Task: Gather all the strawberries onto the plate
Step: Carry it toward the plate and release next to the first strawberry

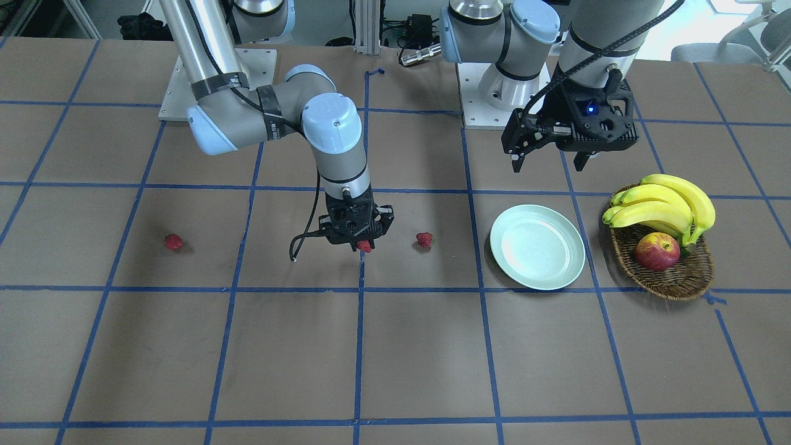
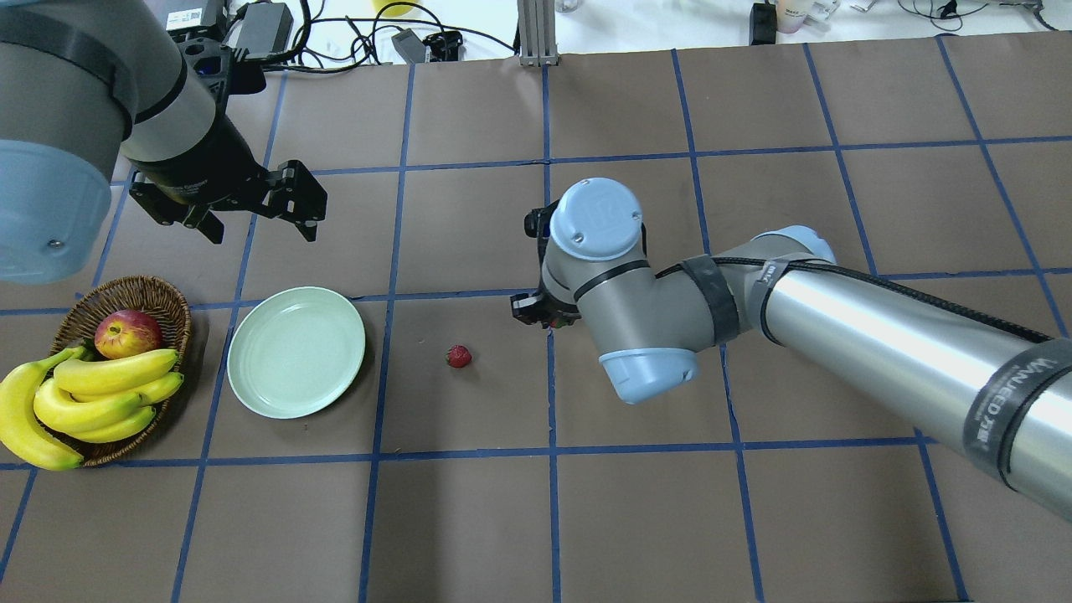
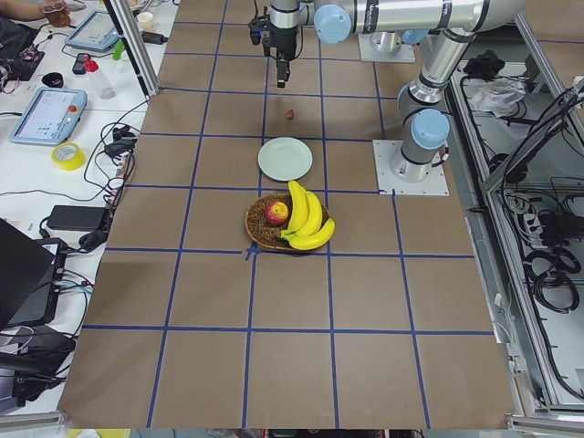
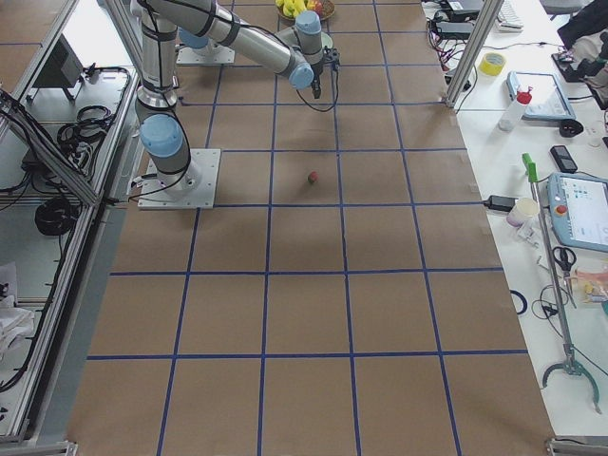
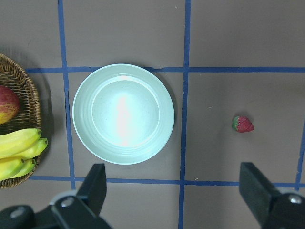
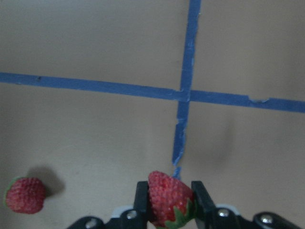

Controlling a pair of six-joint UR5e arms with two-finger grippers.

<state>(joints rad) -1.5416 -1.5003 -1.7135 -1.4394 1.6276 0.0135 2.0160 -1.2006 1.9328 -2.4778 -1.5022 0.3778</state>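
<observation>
My right gripper [image 1: 361, 242] is shut on a strawberry [image 6: 168, 197], held low over the table near a tape crossing. A second strawberry [image 1: 424, 239] lies between it and the plate [image 1: 537, 246]; it also shows in the overhead view [image 2: 458, 356] and in both wrist views [image 5: 243, 124] [image 6: 25, 194]. A third strawberry [image 1: 173, 241] lies far out on my right side. The pale green plate [image 2: 296, 352] holds nothing. My left gripper [image 1: 550, 157] is open and empty, hovering above the table behind the plate [image 5: 123, 113].
A brown wicker basket [image 1: 692, 278] with bananas [image 1: 664, 204] and a red-yellow apple [image 1: 657, 251] stands beside the plate, on its side away from the strawberries. Blue tape lines grid the brown table. The arm bases stand at the robot's edge of the table.
</observation>
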